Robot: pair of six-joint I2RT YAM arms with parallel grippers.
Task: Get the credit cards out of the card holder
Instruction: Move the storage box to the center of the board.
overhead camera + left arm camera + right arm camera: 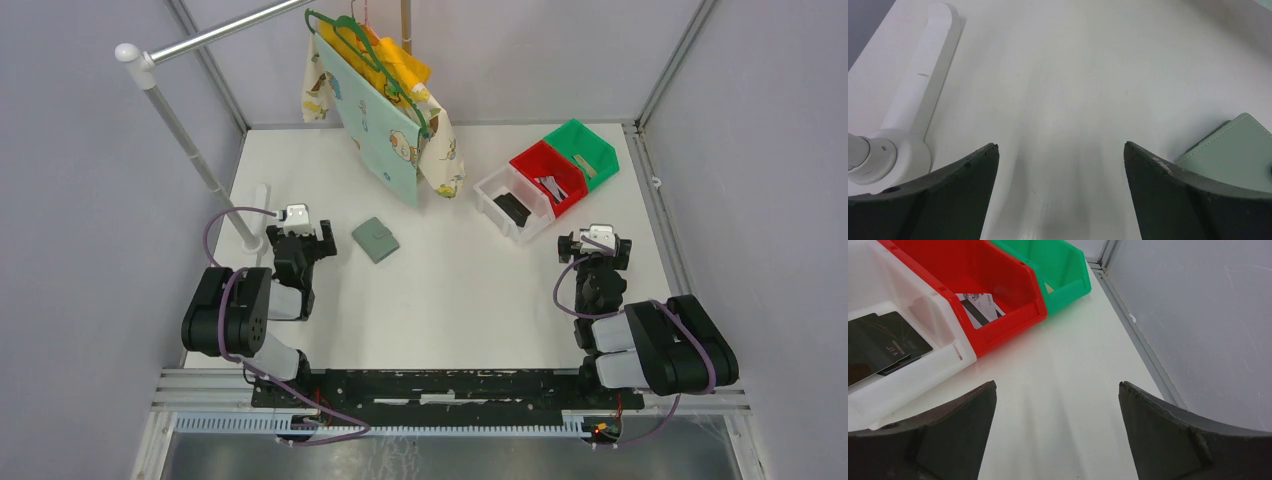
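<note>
Overhead, I see the card holder (375, 240) closed and flat on the table (450, 300), just right of my wide-open left gripper (298, 234). The left wrist view catches only its corner. The right gripper (1057, 387), equally wide, faces the red bin (1013, 315).

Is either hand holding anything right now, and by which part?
Nothing is held. The left hand is open beside the card holder, not touching it; the right hand is open and empty too.
</note>
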